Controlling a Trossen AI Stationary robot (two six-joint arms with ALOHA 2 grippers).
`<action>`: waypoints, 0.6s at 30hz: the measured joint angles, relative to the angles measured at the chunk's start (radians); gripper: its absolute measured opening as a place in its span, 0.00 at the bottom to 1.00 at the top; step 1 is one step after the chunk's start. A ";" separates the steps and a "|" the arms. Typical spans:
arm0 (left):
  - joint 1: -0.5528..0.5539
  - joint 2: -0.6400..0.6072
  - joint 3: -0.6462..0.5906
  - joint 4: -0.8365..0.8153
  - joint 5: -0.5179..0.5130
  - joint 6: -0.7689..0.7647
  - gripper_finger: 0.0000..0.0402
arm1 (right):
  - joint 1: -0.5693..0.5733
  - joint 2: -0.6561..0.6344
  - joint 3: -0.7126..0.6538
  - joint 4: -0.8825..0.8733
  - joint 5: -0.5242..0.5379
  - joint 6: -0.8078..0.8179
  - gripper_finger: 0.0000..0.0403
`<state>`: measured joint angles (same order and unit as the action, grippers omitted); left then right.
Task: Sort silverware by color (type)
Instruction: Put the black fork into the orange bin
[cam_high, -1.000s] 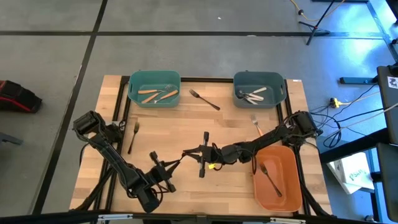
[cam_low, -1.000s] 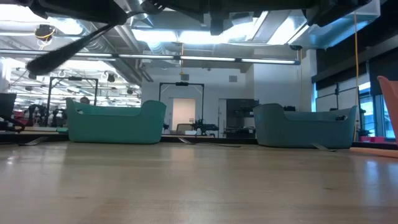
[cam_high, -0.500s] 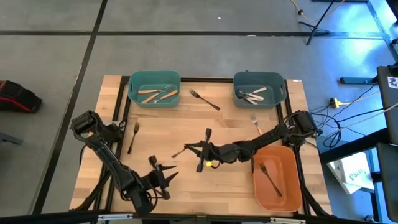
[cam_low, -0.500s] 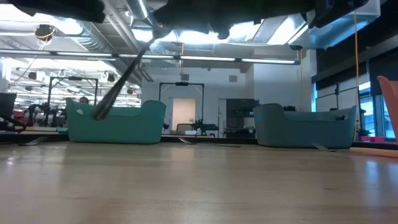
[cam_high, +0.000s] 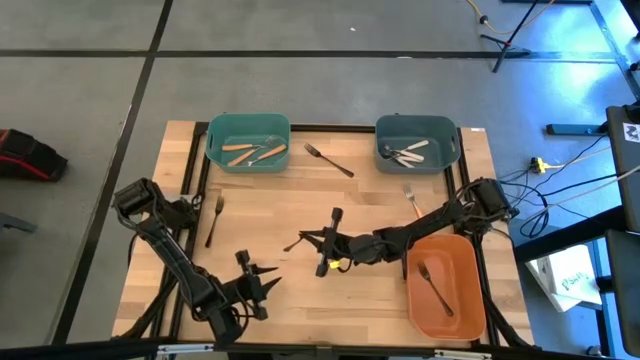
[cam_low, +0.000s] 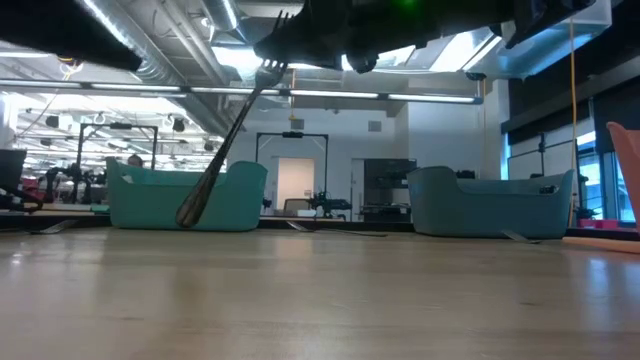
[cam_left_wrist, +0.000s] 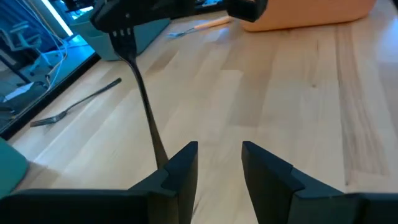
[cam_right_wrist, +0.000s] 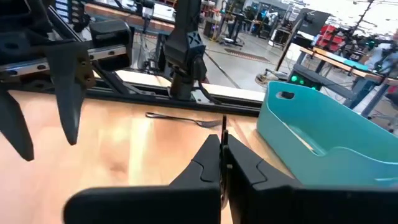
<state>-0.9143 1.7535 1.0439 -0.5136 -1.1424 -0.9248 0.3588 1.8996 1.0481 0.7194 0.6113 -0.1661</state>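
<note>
Since my right gripper is pinching this dark fork by its head mid-table, handle dangling, it could swing loose; my left gripper sits near, fingers apart, empty.

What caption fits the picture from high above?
Right gripper holds a dark fork above the table; left gripper waits open nearby.

Overhead, table-level, two wrist-mounted close views
</note>
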 joint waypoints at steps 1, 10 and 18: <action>0.000 0.000 -0.009 0.000 0.001 -0.009 0.30 | 0.000 0.000 0.000 -0.004 0.007 0.000 0.00; -0.003 0.000 -0.064 -0.002 0.017 -0.067 0.30 | 0.000 -0.003 0.000 -0.038 0.016 0.000 0.00; -0.002 0.000 -0.117 -0.047 0.047 -0.166 0.30 | 0.000 -0.014 0.000 -0.052 0.026 0.012 0.00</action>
<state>-0.9164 1.7535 0.9270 -0.5602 -1.0950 -1.0909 0.3588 1.8858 1.0477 0.6677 0.6369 -0.1545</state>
